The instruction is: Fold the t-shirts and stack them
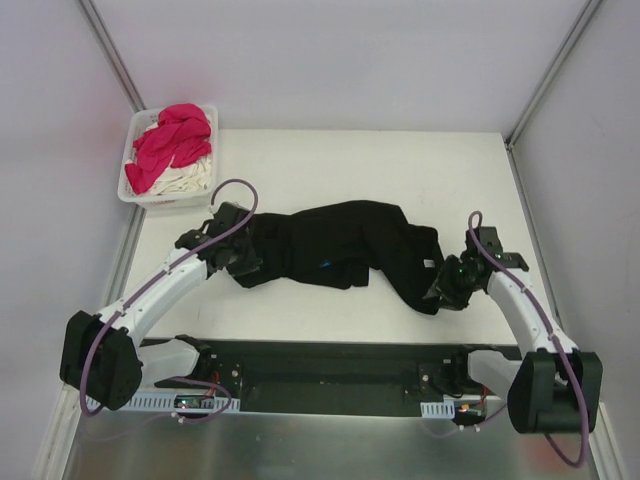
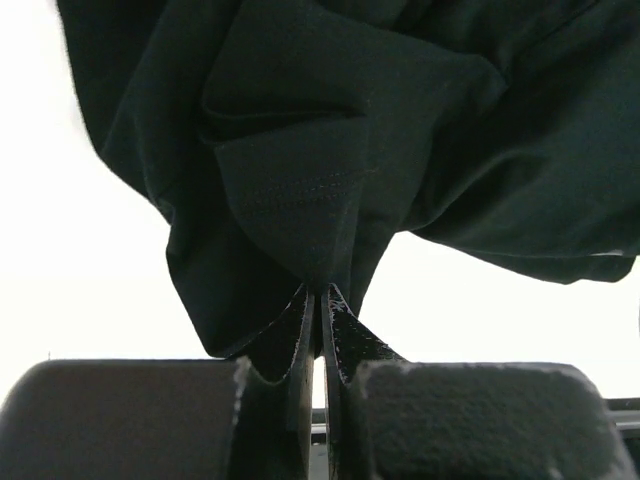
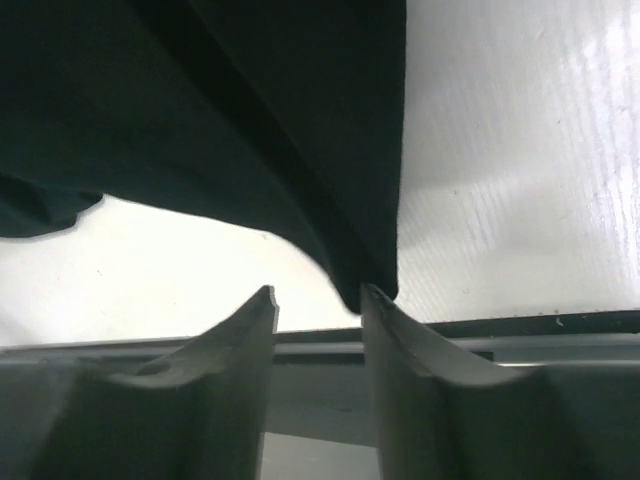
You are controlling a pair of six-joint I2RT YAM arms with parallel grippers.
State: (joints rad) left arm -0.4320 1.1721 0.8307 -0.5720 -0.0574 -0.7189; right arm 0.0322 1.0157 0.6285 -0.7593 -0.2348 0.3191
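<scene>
A black t-shirt (image 1: 345, 245) lies crumpled across the middle of the white table (image 1: 330, 170). Its print is hidden, apart from a small blue speck. My left gripper (image 1: 238, 262) is at the shirt's left end, shut on a pinch of black cloth (image 2: 300, 210) that rises from between its tips. My right gripper (image 1: 437, 292) is at the shirt's right end and stands open. In the right wrist view the shirt's hem corner (image 3: 350, 240) hangs down and touches the right finger's tip (image 3: 372, 297). The magenta-pink tee (image 1: 172, 142) and the cream tee (image 1: 190, 180) lie in the basket.
A white plastic basket (image 1: 136, 192) sits at the table's far left corner. Grey walls and metal frame posts close in the back and sides. A black base bar (image 1: 320, 365) runs along the near edge between the arm bases.
</scene>
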